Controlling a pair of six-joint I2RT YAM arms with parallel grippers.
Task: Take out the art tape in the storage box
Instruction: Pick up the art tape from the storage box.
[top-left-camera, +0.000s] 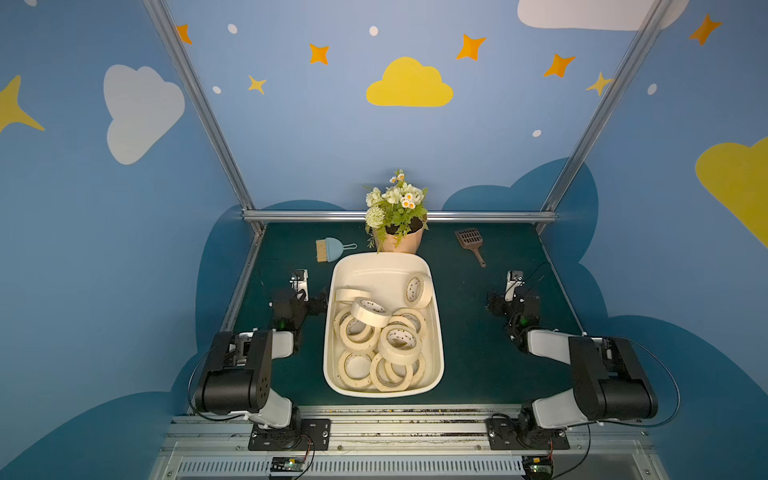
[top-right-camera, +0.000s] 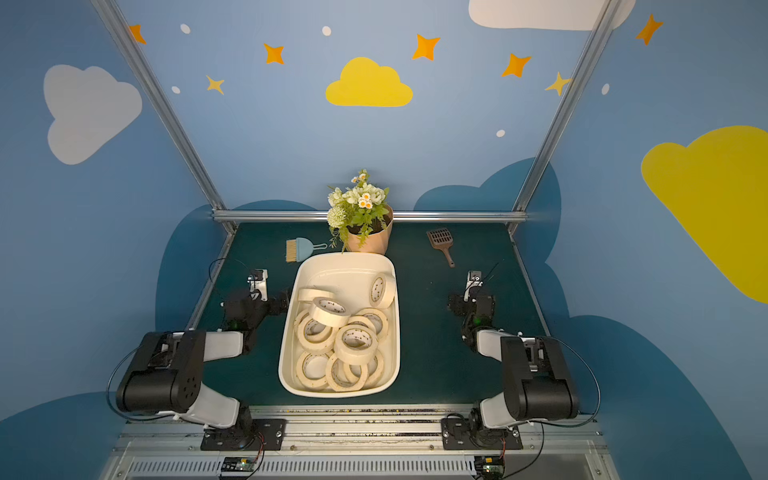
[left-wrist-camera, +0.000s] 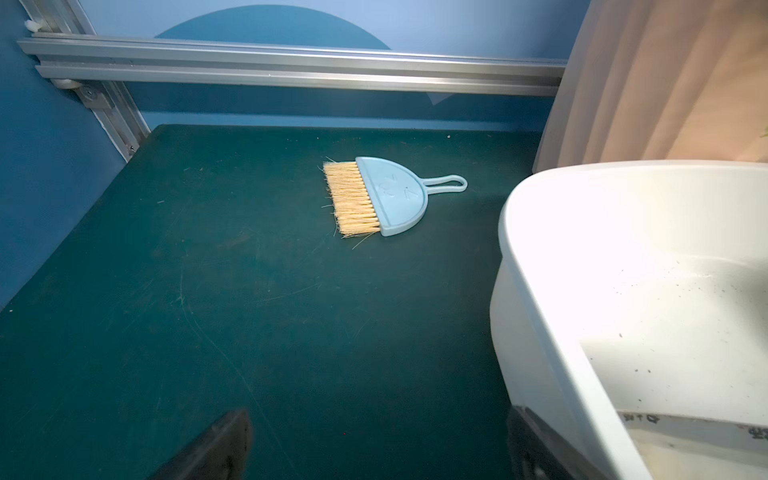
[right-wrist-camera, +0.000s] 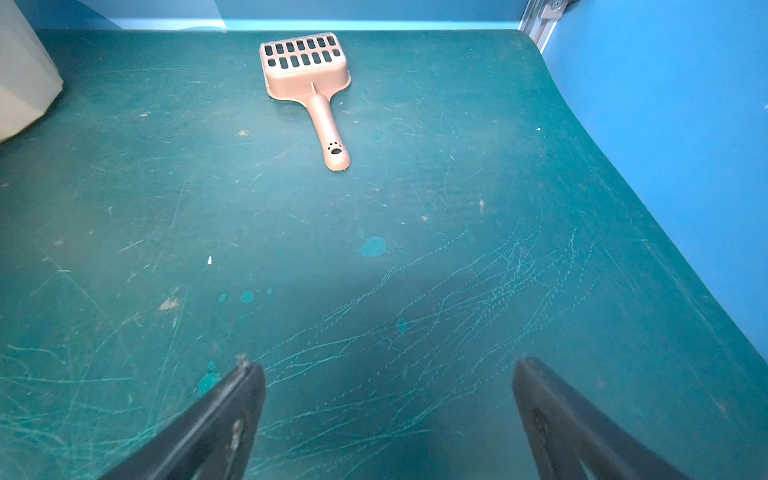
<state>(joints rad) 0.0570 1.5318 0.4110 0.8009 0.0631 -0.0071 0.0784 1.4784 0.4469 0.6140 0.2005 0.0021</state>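
The storage box (top-left-camera: 436, 332) (top-right-camera: 392, 332) is a large off-white tub in the middle of the green mat. Several cream art tape rolls (top-left-camera: 399, 345) (top-right-camera: 355, 343) lie piled in its near half. One roll (top-left-camera: 417, 291) leans upright against its right wall. My left gripper (top-left-camera: 299, 301) (left-wrist-camera: 378, 419) stands open just left of the tub, one finger next to the tub's wall (left-wrist-camera: 540, 266), with nothing between the jaws. A tape roll's printed core (left-wrist-camera: 706, 428) shows inside the tub. On the tub's right, my right gripper (top-left-camera: 513, 301) (right-wrist-camera: 388, 368) is open over bare mat.
A peach flower pot (top-left-camera: 401, 241) (left-wrist-camera: 665, 83) stands right behind the tub. A light-blue hand brush (top-left-camera: 328, 249) (left-wrist-camera: 374, 195) lies at the back left and a brown slotted scoop (top-left-camera: 471, 245) (right-wrist-camera: 311, 79) at the back right. Aluminium rails (top-left-camera: 399, 216) edge the mat.
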